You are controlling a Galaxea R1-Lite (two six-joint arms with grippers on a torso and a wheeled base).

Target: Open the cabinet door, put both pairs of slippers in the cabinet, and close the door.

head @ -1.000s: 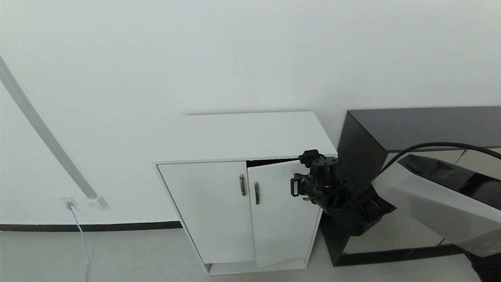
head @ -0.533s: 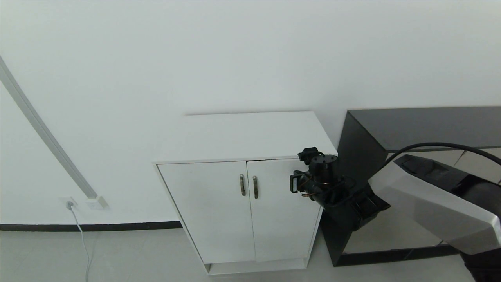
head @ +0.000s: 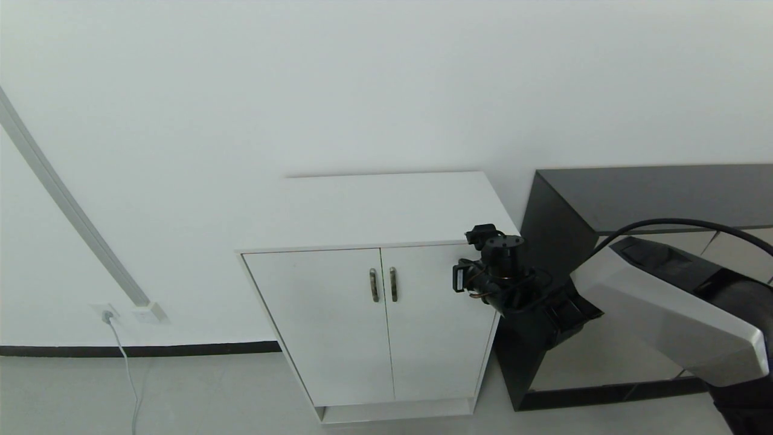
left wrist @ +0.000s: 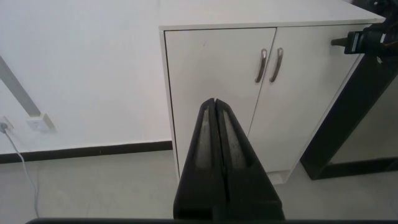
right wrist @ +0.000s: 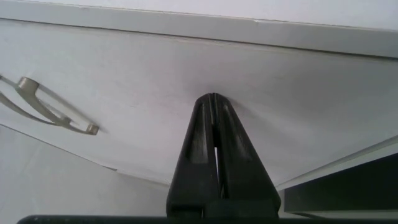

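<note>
Both doors are flush on the white cabinet (head: 386, 205), low and centre in the head view, and its two handles (head: 384, 285) sit side by side at the seam. My right jaws are pressed together, tip touching the right door (head: 432, 338) near its upper right corner, just beside the dark sideboard (head: 634, 193) at the frame's right. I judge this the closing step, all but done. Next I need to back straight off the panel without dragging it open. My left jaws are together too, holding nothing, hanging well apart from the left door (left wrist: 211, 68). What the cabinet holds is hidden behind the shut doors, so I cannot tell whether the slippers are inside.
</note>
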